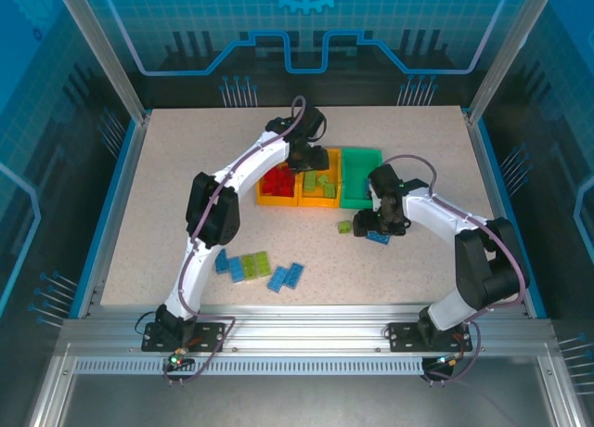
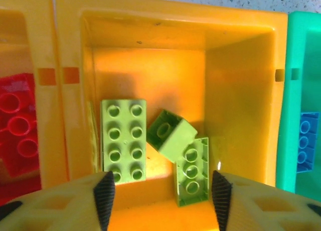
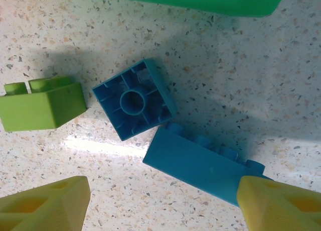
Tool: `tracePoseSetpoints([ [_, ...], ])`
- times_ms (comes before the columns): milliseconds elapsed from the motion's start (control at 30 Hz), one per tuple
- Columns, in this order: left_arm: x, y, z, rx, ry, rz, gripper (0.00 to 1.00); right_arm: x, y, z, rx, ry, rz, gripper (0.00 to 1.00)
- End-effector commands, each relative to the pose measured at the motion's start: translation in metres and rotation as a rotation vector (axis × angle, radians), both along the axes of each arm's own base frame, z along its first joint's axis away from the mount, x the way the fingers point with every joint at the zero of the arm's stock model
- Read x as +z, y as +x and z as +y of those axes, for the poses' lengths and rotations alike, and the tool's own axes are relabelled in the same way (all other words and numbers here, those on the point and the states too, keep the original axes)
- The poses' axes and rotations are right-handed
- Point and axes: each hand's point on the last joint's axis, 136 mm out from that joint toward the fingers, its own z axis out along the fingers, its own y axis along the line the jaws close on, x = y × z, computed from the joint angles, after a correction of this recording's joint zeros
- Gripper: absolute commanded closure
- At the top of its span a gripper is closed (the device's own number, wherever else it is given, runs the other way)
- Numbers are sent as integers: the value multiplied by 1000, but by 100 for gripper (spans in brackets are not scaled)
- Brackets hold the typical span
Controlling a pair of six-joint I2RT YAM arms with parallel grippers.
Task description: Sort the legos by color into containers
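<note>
The left arm [image 1: 215,204] rises from its base, elbow high, and reaches forward with the wrist turned down over the middle orange-yellow container [image 1: 318,202]. The left tool [image 2: 163,201] is spread, with nothing between its fingers. It hangs above three light green legos [image 2: 124,140] lying in that container. Red legos [image 2: 17,125] lie in the left orange-yellow container [image 2: 45,40]. One blue lego [image 2: 307,140] lies in the green container [image 2: 301,50].

The right arm [image 1: 483,255] folds at the elbow and points its wrist down at the worktop [image 3: 251,90], just in front of the green container. The right tool [image 3: 163,206] is spread and empty. Below it lie a square blue lego [image 3: 134,100], hollow side up, and just beside it a long blue lego [image 3: 195,165] on its side. A light green lego [image 3: 42,108] lies near them. Loose blue and green legos [image 1: 255,267] lie on the worktop near the left arm's base.
</note>
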Motion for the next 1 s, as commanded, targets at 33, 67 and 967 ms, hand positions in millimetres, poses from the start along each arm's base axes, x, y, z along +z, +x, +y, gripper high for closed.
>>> tracePoseSetpoints([
  [33,18,-8,-9,-30,-53,2,38,-15,-15,-14,-43,-92,83,20],
  [67,21,-9,-11,-34,-59,-5,37,-14,-14,-15,-48,-97,79,20],
  [967,22,-55,-7,-81,-61,-21,31,16,-25,-40,-73,-194,-18,8],
])
